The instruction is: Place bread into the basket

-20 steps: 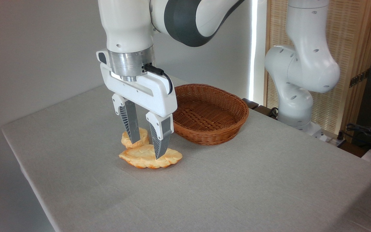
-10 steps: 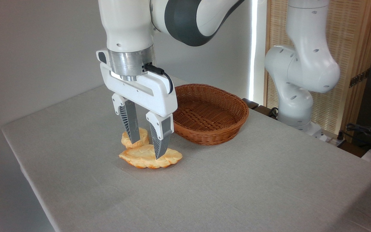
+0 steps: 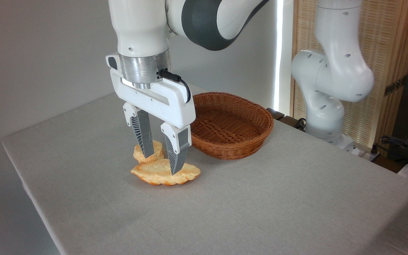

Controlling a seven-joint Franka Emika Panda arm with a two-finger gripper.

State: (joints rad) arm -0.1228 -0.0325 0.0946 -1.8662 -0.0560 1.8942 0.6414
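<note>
Golden-orange bread [image 3: 165, 172] lies flat on the grey table [image 3: 260, 198], just left of the wicker basket [image 3: 229, 124]. Spread fingers [image 3: 176, 156] of the gripper [image 3: 161, 163] hover well above the table. A small bun [image 3: 141, 153] sits just behind.

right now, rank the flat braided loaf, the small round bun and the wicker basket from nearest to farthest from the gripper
1. The braided loaf lies directly under the gripper, whose front fingertip is well above it.
2. The round bun is just behind the loaf, partly hidden by the rear finger; almost as near.
3. The basket is clearly farthest, off to the right.
</note>
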